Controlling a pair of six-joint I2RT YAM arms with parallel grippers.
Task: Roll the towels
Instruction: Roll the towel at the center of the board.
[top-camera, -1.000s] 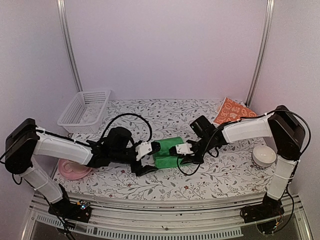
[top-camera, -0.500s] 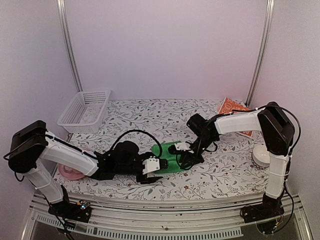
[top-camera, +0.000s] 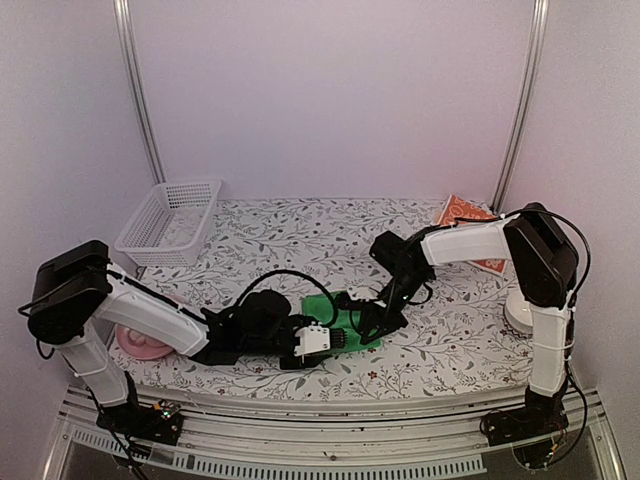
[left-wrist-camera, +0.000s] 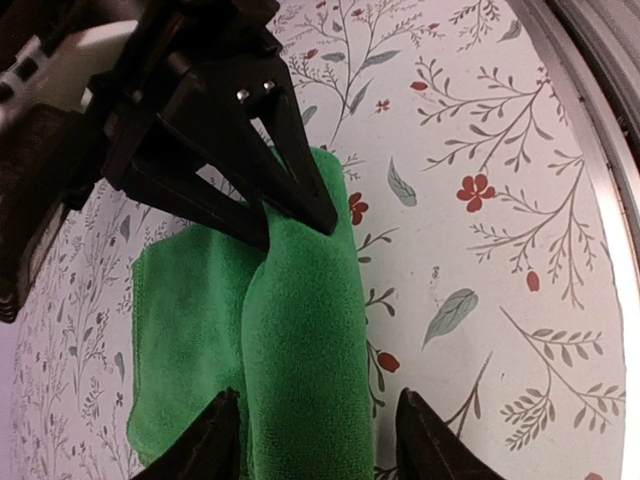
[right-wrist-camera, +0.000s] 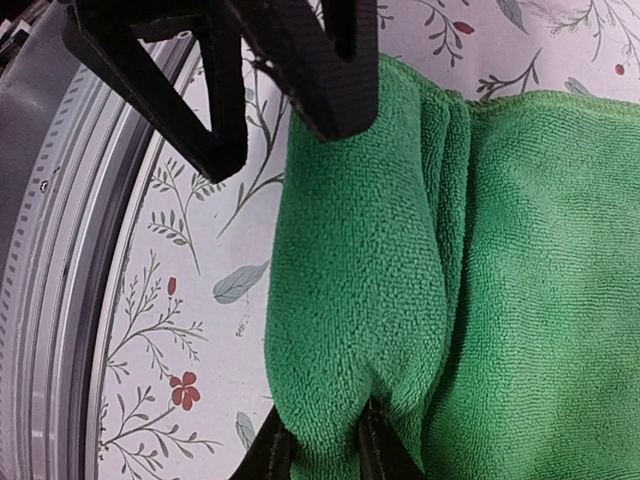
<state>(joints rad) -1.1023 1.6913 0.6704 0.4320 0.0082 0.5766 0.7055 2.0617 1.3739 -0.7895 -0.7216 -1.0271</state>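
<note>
The green towel (top-camera: 347, 312) lies at the table's middle front, its near edge turned into a thick roll (left-wrist-camera: 305, 350). My left gripper (top-camera: 318, 340) is open and straddles one end of that roll (left-wrist-camera: 315, 450), with one finger close on each side. My right gripper (top-camera: 376, 316) is shut on the other end of the roll (right-wrist-camera: 322, 458), pinching a fold of cloth between its fingertips (right-wrist-camera: 378, 452). The two grippers face each other along the roll. The orange-red patterned towel (top-camera: 466, 212) lies at the back right, partly hidden behind the right arm.
A white basket (top-camera: 170, 220) stands at the back left. A pink plate (top-camera: 138, 340) lies under the left arm. A white bowl (top-camera: 524, 312) sits by the right arm's base. The metal front rail (right-wrist-camera: 50, 300) runs close to the roll.
Both grippers have come nearer the table's front edge, with the green towel between them. The left gripper slid right along the roll; the towel now lies flatter with a roll at its near edge.
</note>
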